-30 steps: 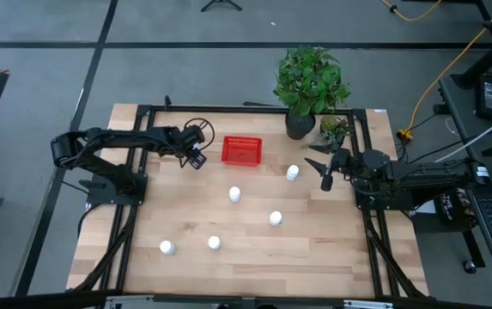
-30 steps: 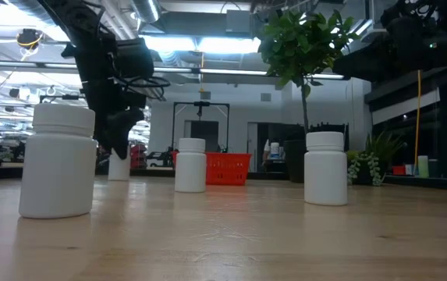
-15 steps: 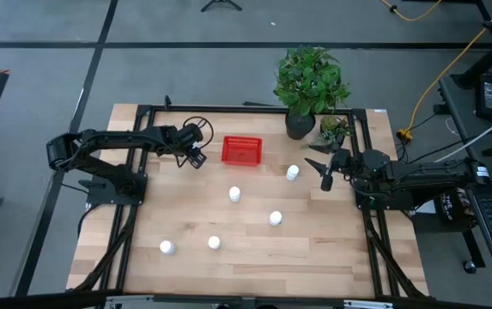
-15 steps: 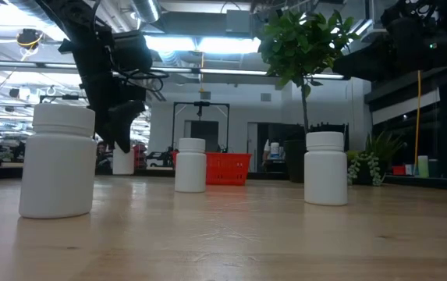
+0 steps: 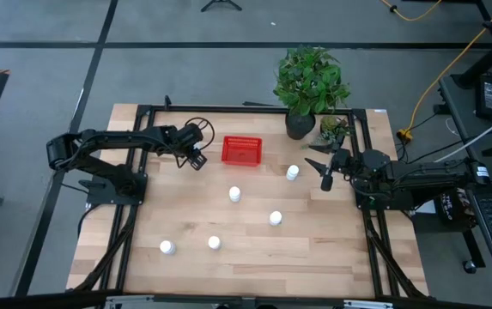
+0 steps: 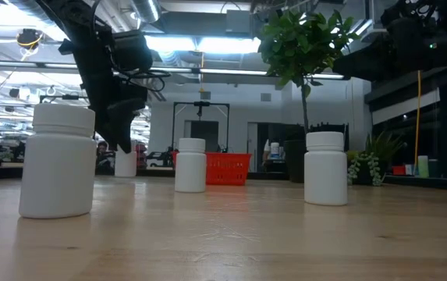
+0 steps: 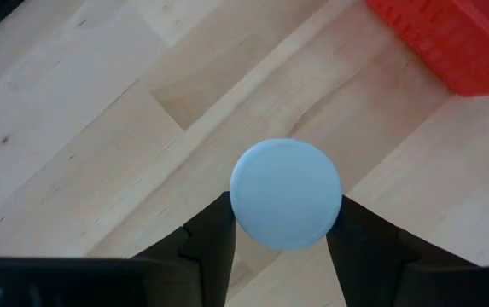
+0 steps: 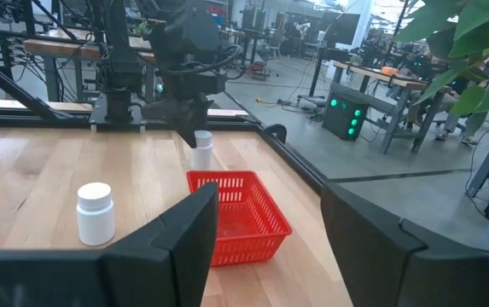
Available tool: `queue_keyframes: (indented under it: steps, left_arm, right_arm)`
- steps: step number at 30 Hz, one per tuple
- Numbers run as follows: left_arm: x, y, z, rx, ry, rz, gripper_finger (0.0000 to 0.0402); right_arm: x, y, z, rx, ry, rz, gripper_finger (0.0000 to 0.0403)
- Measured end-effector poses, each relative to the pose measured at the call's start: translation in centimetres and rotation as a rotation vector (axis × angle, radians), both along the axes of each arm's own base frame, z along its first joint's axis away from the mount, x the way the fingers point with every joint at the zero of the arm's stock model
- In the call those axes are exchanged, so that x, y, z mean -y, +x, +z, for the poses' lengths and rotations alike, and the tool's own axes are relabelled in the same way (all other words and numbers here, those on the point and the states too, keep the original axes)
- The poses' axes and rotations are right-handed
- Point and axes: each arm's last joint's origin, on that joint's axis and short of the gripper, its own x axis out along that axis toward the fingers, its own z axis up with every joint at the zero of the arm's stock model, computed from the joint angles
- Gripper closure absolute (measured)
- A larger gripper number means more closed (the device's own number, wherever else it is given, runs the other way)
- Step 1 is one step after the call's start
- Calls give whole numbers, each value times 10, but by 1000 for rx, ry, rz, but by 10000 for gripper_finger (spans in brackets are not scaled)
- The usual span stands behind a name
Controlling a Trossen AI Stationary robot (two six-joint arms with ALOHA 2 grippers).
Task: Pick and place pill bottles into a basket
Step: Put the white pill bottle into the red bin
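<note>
The left gripper (image 5: 196,160) hangs over the far left part of the light wooden bench (image 5: 254,249), just left of the small bright red perforated plastic basket (image 5: 241,150), which sits near the middle of the far edge. Its two dark fingers (image 7: 214,243) press against either side of a tiny white cylindrical pill bottle with a white cap (image 7: 286,194), clamping it; in the left wrist view the round cap fills the gap between them, with bare wood below and a corner of the basket close by. Five more white bottles stand on the bench: one (image 5: 292,172) near the basket's right side, one (image 5: 234,195) at the bench's centre, one (image 5: 275,218) right of centre, and two (image 5: 214,243) (image 5: 167,247) toward the near left corner. The right gripper (image 5: 324,176) waits at the right edge of the bench with its fingers (image 8: 184,239) spread apart and nothing between them. A leafy green plant in a dark pot (image 5: 301,120) stands at the far edge, right of the basket.
</note>
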Motion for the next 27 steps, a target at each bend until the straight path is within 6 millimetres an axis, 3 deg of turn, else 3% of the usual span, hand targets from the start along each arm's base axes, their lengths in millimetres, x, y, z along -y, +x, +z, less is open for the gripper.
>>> queue_keyframes:
  steps: [27]
  left_arm:
    - [2,2,0,29,-52,-71,243]
  right_arm:
    - [0,0,0,-2,-4,0,192]
